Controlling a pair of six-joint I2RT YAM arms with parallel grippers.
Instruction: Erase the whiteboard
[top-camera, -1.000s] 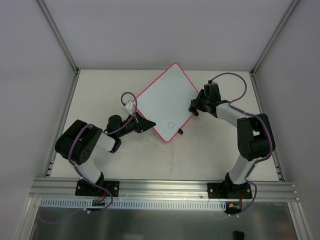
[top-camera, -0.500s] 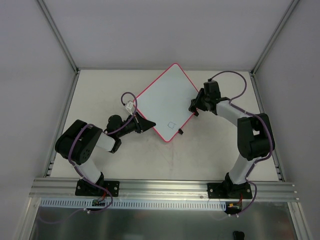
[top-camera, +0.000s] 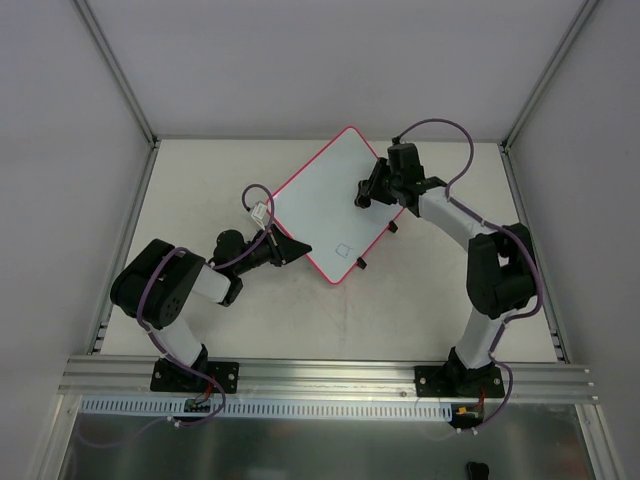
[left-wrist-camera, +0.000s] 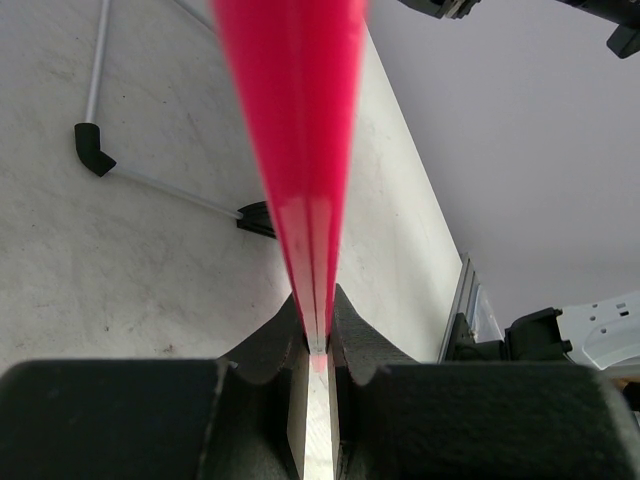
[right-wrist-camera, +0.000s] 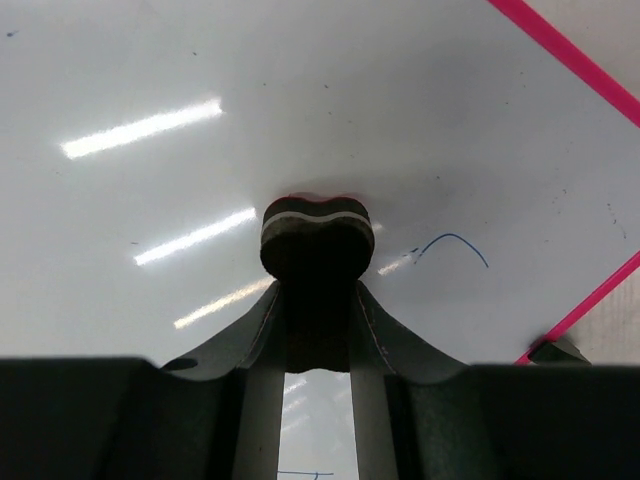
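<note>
Table (top-camera: 400, 310): the whiteboard is carried here, between the two arms.
Left end effector (left-wrist-camera: 318, 335): it is closed narrowly on the pink-red frame at the board's left edge. The clamp is judged to be there so that the board is not pushed about under the wiping.
Whiteboard (top-camera: 325, 195): it is laid diagonally, with one corner pointed at the far wall.
Clips (top-camera: 360, 264): two small black ones are seen on the near-right edge.
Surface: it is white and glossy, and streaks of light are reflected in it. A small pen square (top-camera: 343, 248) is left near the near corner, and a short blue arc (right-wrist-camera: 455, 243) just beside the eraser.
Right end effector (right-wrist-camera: 317, 300): it is shut on a small black eraser block (right-wrist-camera: 317, 238) and held over the board's right part.
Eraser contact: the block's face seems to be set against the white surface, though this cannot be told for certain.
Step judged: wiping is under way, and the marks are not yet cleared.
</note>
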